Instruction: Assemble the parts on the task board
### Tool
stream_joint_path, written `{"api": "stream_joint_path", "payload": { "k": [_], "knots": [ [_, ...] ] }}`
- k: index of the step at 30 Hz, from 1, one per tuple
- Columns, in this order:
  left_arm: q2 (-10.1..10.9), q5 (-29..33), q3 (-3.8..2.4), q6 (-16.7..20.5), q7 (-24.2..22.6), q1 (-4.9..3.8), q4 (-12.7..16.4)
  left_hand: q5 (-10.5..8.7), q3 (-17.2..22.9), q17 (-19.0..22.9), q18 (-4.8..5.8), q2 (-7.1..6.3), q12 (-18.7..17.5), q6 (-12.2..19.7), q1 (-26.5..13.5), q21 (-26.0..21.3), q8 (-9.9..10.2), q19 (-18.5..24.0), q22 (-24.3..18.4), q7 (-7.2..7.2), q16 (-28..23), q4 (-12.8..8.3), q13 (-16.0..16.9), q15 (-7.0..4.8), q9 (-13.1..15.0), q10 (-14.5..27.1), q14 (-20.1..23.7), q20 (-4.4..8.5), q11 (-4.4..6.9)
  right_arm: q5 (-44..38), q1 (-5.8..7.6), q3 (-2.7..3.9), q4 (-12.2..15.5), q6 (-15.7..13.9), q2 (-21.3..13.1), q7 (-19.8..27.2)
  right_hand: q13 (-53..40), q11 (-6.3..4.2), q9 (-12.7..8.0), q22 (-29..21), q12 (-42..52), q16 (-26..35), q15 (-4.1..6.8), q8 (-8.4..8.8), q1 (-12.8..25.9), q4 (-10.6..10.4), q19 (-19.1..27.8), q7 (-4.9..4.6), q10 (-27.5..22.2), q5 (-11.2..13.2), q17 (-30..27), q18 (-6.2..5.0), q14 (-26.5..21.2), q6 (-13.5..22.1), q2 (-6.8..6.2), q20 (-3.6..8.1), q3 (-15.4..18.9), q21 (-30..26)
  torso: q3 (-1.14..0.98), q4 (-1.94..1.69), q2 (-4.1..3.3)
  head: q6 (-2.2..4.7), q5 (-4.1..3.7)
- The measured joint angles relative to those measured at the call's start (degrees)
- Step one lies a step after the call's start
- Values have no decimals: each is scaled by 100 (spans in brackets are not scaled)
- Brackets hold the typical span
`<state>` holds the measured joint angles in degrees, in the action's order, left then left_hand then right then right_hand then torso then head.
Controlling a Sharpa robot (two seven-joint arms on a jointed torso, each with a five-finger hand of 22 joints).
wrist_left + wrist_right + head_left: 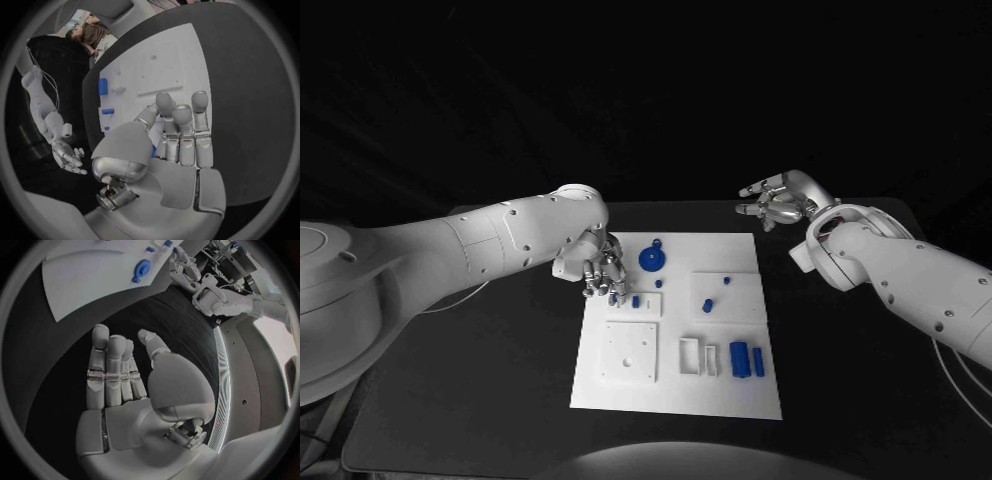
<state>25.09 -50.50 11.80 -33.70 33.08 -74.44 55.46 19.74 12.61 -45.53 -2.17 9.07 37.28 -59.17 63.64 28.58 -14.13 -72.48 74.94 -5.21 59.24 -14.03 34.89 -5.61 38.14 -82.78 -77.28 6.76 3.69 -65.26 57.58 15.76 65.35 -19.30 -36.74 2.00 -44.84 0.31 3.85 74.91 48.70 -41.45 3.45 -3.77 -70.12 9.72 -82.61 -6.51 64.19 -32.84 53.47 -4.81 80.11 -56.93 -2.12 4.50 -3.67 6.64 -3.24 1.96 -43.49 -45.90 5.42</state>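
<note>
From the head camera I'm seeing the task board (678, 395) lying mid-table, its blue parts (747, 359) scattered over it. My left hand (596, 268) is hovering at the board's left edge, fingers reaching down to a small blue piece there; whether it is gripping it I cannot tell. My right hand (777, 203) is hanging off the board's far right corner, fingers apart, holding nothing.

The left wrist camera is showing fingers (182, 131) extended together over the board.

The right wrist camera is showing the palm released, well apart from the board (87, 277).

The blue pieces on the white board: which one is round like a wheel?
The round blue disc near the board's far edge, just right of the left hand. The other blue parts are small pegs or upright bars; only this one is a disc.
</note>
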Motion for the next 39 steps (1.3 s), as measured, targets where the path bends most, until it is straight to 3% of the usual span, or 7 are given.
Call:
{"api": "stream_joint_path", "payload": {
  "k": [3,7,14,27,39],
  "knots": [
    [-52,14,3,-48,-15,4,-73,0,0,0,0,0,26,0,0,0,6,0,0,0,0,0,0,0,40,0,0,0,0,0,0,0,-2,2,7,0,0,0,0,0,0,0,0,0,0,0,0,0,0,0,0,0,0,0,0,0,0,0,2,-3,0,0,2],
    [-117,26,7,-94,-30,25,-156,-152,0,1,0,23,26,0,23,0,56,0,0,0,0,0,3,0,55,11,0,0,10,-1,0,0,-2,5,16,0,0,0,0,0,0,0,0,0,0,0,0,0,0,0,0,0,0,0,0,0,0,0,4,-3,-1,0,9],
    [-167,38,16,-168,-49,75,-301,-161,-15,0,0,30,26,0,30,0,87,0,-1,0,28,-15,8,0,71,13,0,0,13,-1,0,0,-2,7,17,0,0,0,0,0,0,0,0,0,0,0,0,0,0,0,0,0,0,0,0,0,0,0,5,-5,-1,-8,9],
    [-218,85,26,-174,-60,139,-457,95,1,-30,0,30,26,1,30,24,98,0,-2,1,40,1,13,0,201,19,0,0,18,-2,-1,0,1,11,20,0,0,0,0,0,0,0,0,0,0,6,0,0,0,0,0,0,0,0,0,0,-15,0,4,-5,-1,-15,3],
    [-226,184,33,-108,-49,167,-555,95,36,-11,0,76,26,1,-16,24,64,0,-3,1,40,36,18,0,239,18,0,0,17,-7,-1,0,-1,13,33,0,0,0,0,0,0,0,0,0,0,8,0,0,0,0,0,0,0,0,0,0,-40,0,3,-8,-3,-27,-1]
  ]
}}
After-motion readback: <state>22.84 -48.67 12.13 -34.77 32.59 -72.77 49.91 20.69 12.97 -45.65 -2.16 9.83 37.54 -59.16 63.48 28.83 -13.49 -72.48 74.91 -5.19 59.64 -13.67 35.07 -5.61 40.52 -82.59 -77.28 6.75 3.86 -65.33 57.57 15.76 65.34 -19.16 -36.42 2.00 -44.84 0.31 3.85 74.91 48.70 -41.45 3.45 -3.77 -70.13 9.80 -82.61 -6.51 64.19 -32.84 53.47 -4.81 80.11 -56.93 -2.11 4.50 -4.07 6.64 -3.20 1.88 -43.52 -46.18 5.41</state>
